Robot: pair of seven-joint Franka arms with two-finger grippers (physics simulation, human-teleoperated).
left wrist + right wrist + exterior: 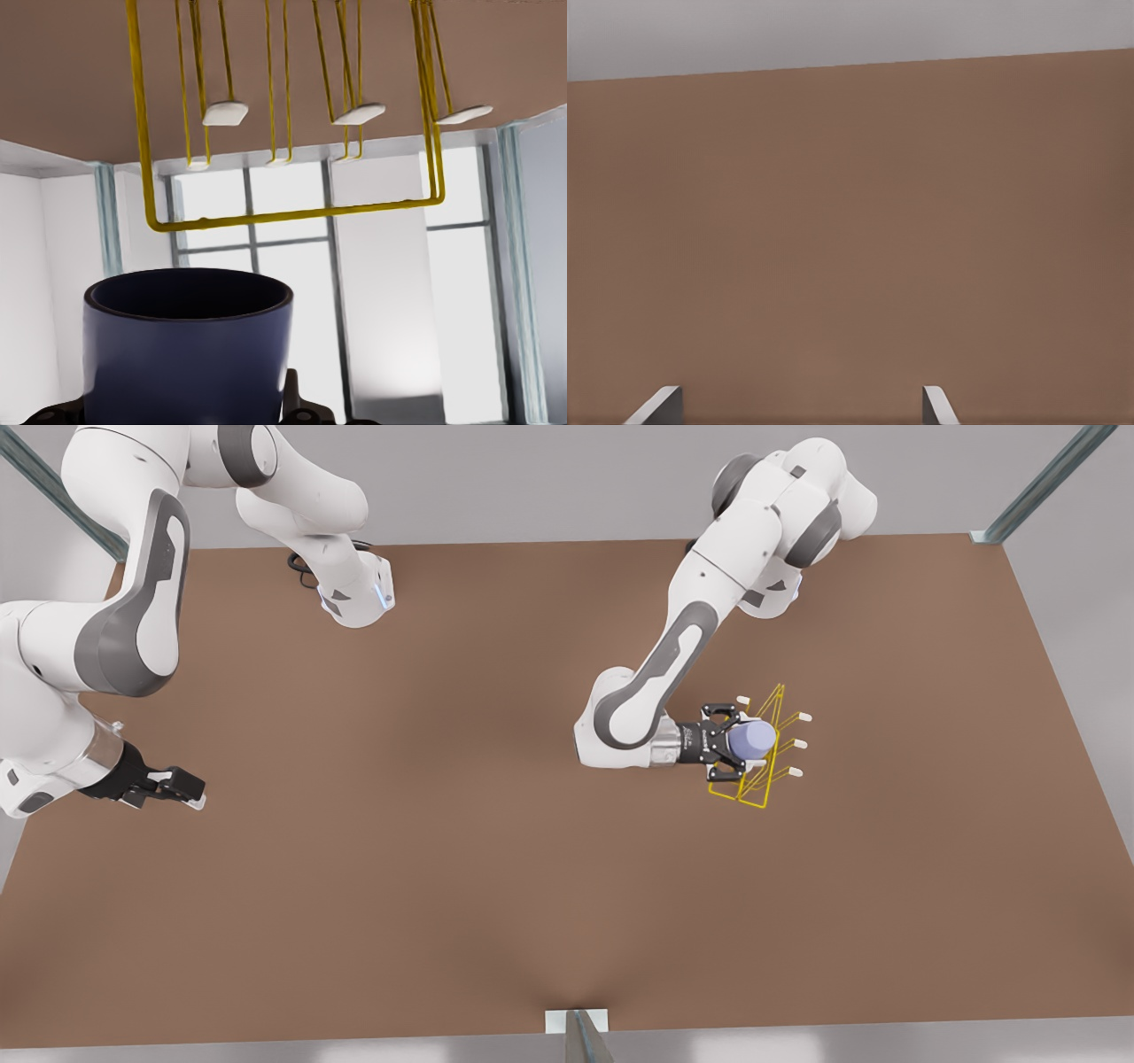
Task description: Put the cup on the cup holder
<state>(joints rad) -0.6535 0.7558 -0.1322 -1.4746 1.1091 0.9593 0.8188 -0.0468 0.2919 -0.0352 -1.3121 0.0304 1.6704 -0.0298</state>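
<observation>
— Lavender cup (753, 739) sat clamped in the left gripper (737, 742), arm stretched level against the yellow cup holder (760, 772)?
— Yes; its wrist view put the cup (188, 350) just before the pegs.
— Right gripper (182, 786)?
— Waiting over the brown counter (443, 850), jaws parted, empty.

Bare brown table (496, 850), grey metal posts (1045, 483).

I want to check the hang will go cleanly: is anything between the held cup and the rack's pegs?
Nothing visible. The left gripper holds the cup right at the cup holder, only open space between. The right gripper waits, open, far off.
</observation>
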